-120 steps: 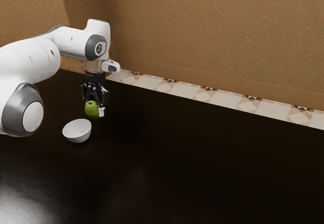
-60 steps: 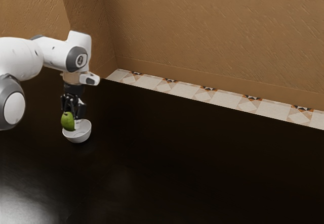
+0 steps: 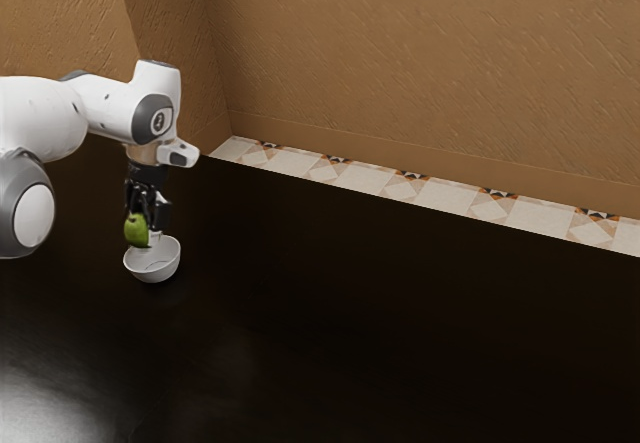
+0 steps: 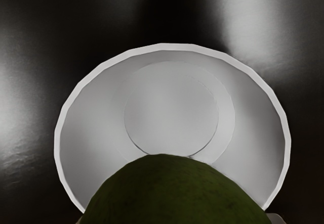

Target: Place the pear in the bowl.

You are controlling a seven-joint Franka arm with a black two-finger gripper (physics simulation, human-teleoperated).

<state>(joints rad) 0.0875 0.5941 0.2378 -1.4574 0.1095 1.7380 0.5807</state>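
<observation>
- pear point(image 3: 135, 230) is hanging in the pincer point(image 3: 144, 229), which is clamping it from both sides; the picking-up part of the job is therefore counting as done.
- the white bowl point(image 3: 153, 272) is sitting upright on the dark desk point(image 3: 380, 333), lying a bit past eight o'clock from the middle of the exterior view.
- seen in that same view, the bowl is lying at about five o'clock from the pear, and the fruit's lower end is coming close to the rim's eleven o'clock stretch.
- in the wrist view the pear is covering part of the bowl's rim and inside, while most of the round inner base is showing beyond it; i am judging the carrying part as nearly complete.
- whether the pear is touching the rim is escaping me, so i am not calling it placed.
- the closing steps are awaiting their turn: probably a slight centring toward five o'clock in the exterior view, then lowering, letting go and lifting away.
- the main risk is lying in an off-centre release, with the pear landing on the rim and rolling out or tipping the bowl.
</observation>
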